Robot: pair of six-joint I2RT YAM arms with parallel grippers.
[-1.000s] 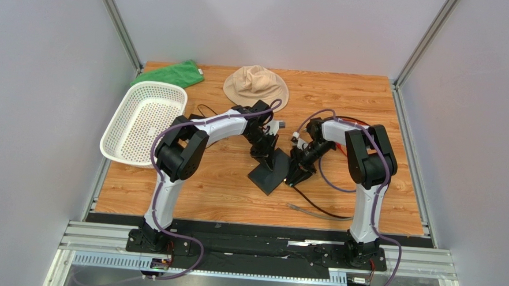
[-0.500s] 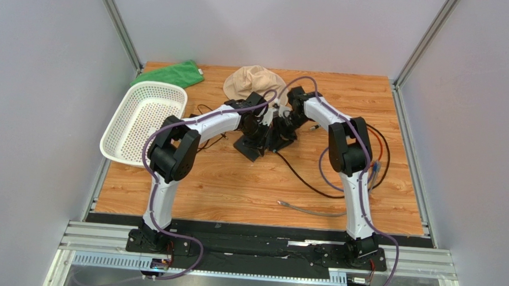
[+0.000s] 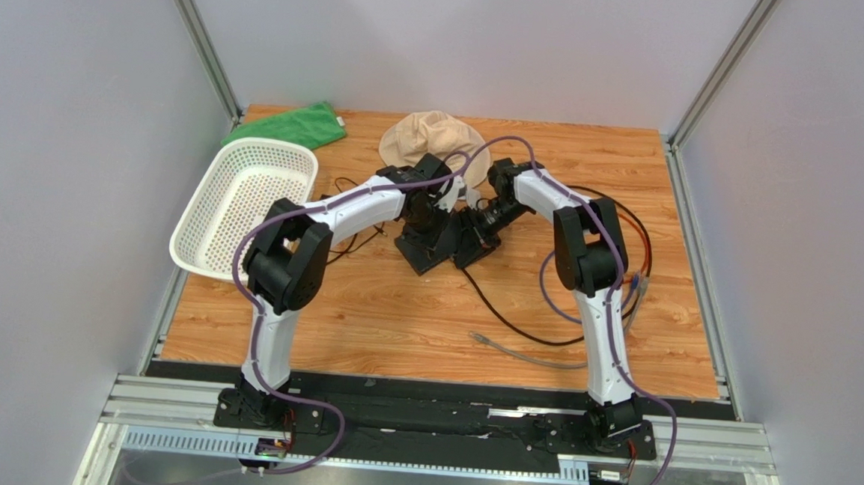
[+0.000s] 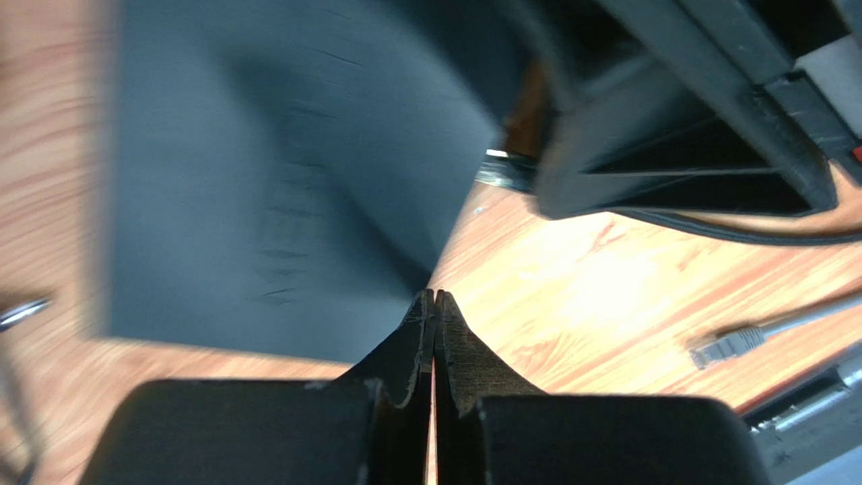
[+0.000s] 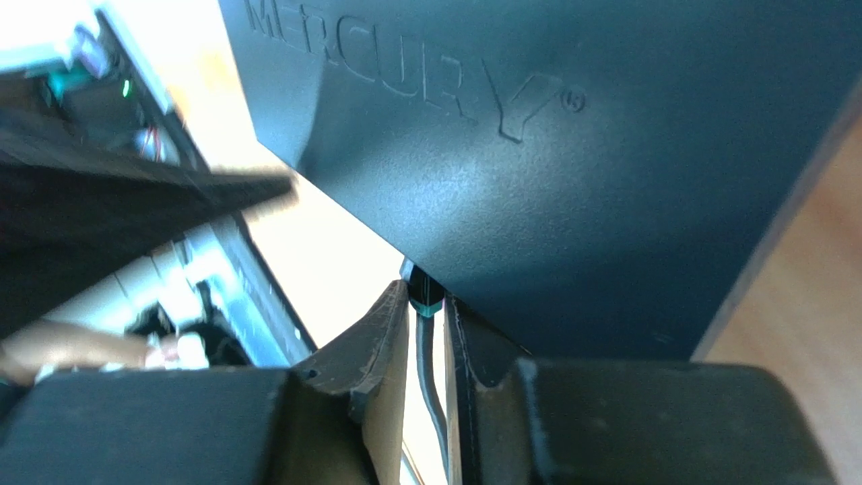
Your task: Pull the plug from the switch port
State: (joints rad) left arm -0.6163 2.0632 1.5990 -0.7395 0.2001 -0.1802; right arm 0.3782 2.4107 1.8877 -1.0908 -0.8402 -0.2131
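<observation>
The switch [image 3: 423, 250] is a flat matte-black box lying on the wooden table behind its middle; it fills the left wrist view [image 4: 283, 182] and the right wrist view [image 5: 587, 172], where "MERCURY" is embossed on it. My left gripper [image 3: 435, 227] is shut and empty, its tips [image 4: 435, 299] at the switch's near corner. My right gripper [image 3: 474, 232] is at the switch's right edge, shut on the black plug [image 5: 424, 295] that sits in the switch's narrow edge. The plug's black cable [image 5: 432, 394] runs back between the fingers and loops over the table [image 3: 511, 315].
A white mesh basket [image 3: 242, 203] stands at the left, a green cloth [image 3: 286, 125] at the back left, a tan hat [image 3: 434, 141] just behind the arms. A loose grey cable [image 3: 514, 352] with a plug [image 4: 723, 347] lies in front. More cables [image 3: 631, 238] lie at the right.
Both grippers and the switch have moved from the table's middle toward the back. In the last half second they shifted only slightly; the right gripper stays at the switch's right edge.
</observation>
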